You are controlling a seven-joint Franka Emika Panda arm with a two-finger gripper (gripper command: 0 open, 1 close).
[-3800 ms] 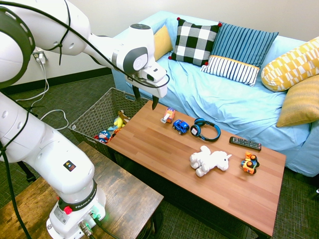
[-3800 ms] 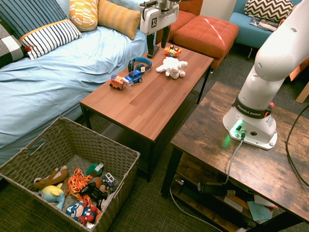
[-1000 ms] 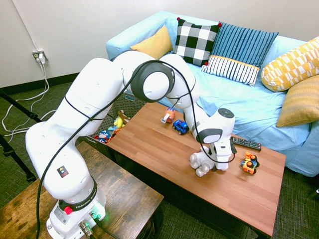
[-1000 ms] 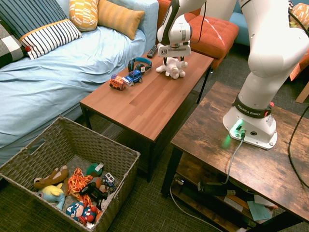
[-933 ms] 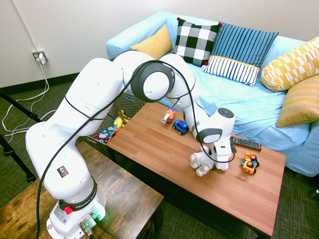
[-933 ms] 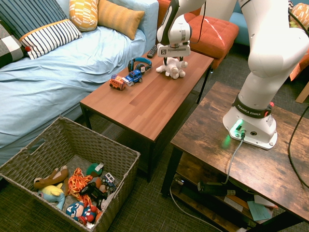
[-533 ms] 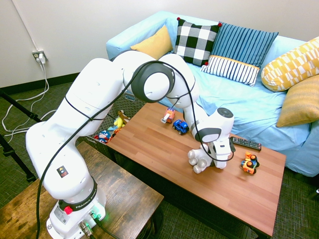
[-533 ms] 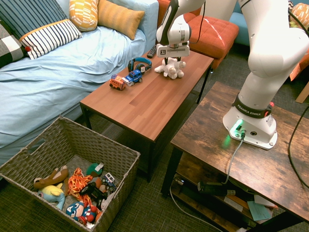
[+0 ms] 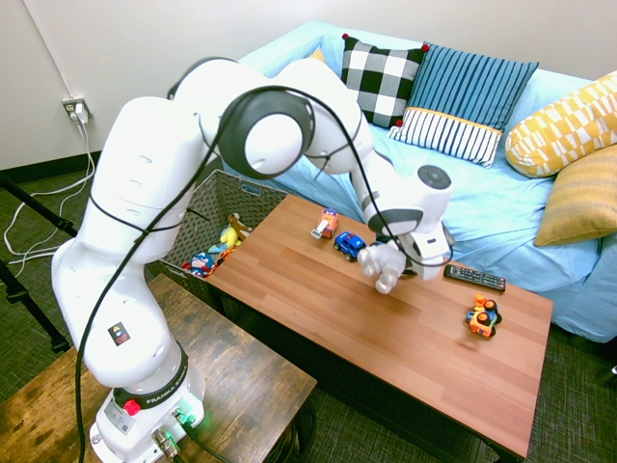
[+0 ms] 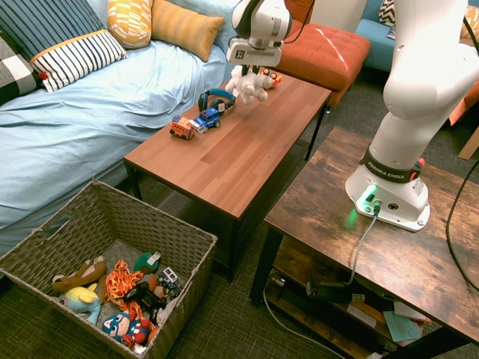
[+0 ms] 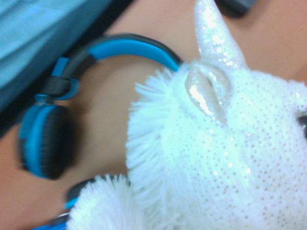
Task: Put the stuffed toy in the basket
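Basket [image 10: 90, 247] on the floor beyond the bench's short end nearest the second exterior camera, well apart from the arm. Several soft toys lie in its bottom; no white unicorn among them.

Bench [image 9: 318, 299]: long wooden top, sofa [image 9: 453, 193] along one long edge. Near the sofa-side edge, toward the basket end, a small red-and-white toy vehicle [image 9: 325, 224] and a blue toy car [image 9: 349, 244] stand just beside each other. Blue-and-black headphones [image 10: 215, 98] lie next along that edge; the wrist view shows them on the wood below the toy.

Stuffed toy [image 9: 383, 263]: white, fluffy, off the bench surface, hanging under the pincer [image 10: 246, 69] above the middle stretch of the bench near the sofa-side edge, about over the headphones. Round legs dangle downward. Wrist view fills with its sparkly head, one ear and pale horn. Pincer clenched on the stuffed toy, gripping it from above; fingers mostly hidden by plush.

Past it, a black remote [image 9: 474, 278] lies by the sofa-side edge, and an orange toy vehicle [image 9: 483, 315] stands toward the far end, apart from the rest.

Sofa carries patterned cushions along its back.
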